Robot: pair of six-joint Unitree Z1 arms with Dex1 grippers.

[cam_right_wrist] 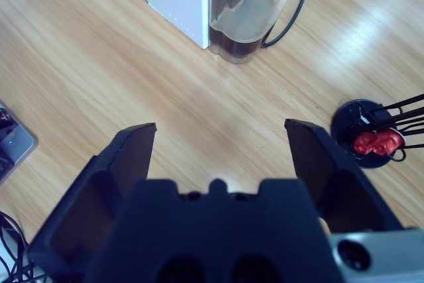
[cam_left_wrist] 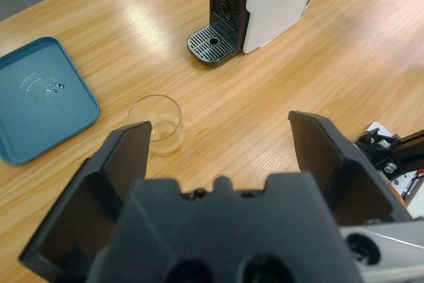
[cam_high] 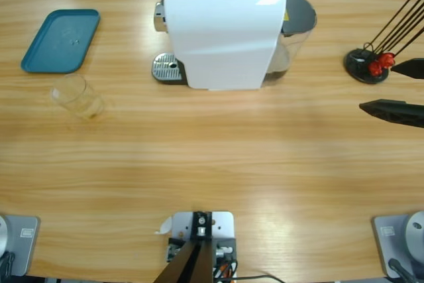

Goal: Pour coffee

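No coffee shows in any view. A small clear glass stands on the table's left side, in front of the teal tray; it looks empty. My left gripper is open, hovering above the table with the glass just beyond its left jaw, untouched. The white coffee machine stands at the back middle, its drip grate bare. My right gripper is open at the right edge, holding nothing, pointed at the machine's water tank.
A teal tray lies at the back left. A black stand with thin rods and a red piece sits at the right, close to my right gripper. A black cable runs behind the tank.
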